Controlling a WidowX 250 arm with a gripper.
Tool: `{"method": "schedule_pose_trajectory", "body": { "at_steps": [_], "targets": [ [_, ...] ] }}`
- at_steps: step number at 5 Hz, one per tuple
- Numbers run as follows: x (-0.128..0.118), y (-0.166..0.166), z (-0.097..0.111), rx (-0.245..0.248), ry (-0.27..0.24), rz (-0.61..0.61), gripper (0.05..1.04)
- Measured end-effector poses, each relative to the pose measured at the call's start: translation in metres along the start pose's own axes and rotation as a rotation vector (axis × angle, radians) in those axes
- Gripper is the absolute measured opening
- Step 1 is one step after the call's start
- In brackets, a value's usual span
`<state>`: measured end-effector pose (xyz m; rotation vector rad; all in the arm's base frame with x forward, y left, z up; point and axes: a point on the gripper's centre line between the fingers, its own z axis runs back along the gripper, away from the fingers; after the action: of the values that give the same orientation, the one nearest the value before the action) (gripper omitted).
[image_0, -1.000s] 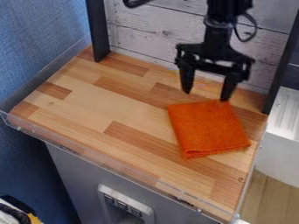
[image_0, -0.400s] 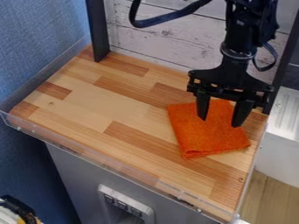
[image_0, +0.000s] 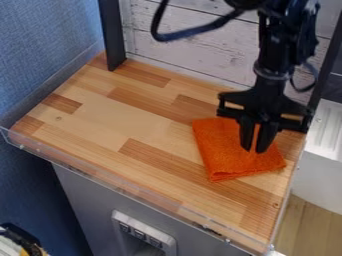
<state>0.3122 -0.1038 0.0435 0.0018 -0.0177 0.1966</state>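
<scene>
Two fingers of my gripper (image_0: 254, 151) have drawn in from a wide spread and now stand close together, above the orange cloth, a narrow strip of which shows between their tips. My arm has also come a little lower than in the last frame, so the tips sit further over the cloth. I take this as my fingers closing above the cloth, though whether they have any grasp on it, and how firm, I cannot tell.

The cloth lies flat on the right part of the wooden tabletop (image_0: 120, 115). My fingers are above its right part; its left corner and its folded near edge lie where they did before. A second ago I was above and behind its far edge, fingers well apart; then I was over it, still spread. Now they are nearly together, and the cloth has not visibly left the wood.

Further from my hand, a clear guard strip (image_0: 100, 178) runs along the tabletop's near edge, above a grey front (image_0: 80, 200). To the right of the tabletop is a white ribbed surface (image_0: 327, 125). A dark post (image_0: 110, 35) rises at the back left, before the whitish plank wall (image_0: 194, 55). My black cable (image_0: 194, 32) loops across those planks, hanging slightly lower than it did.
</scene>
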Motion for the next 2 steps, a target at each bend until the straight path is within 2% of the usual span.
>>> {"method": "schedule_pose_trajectory", "body": {
  "at_steps": [1,2],
  "targets": [
    [-0.0005,-0.0012,-0.0119,-0.004,0.020,0.006,0.066],
    [-0.0018,-0.0021,-0.0213,-0.004,0.038,-0.001,0.059]
  ]
}}
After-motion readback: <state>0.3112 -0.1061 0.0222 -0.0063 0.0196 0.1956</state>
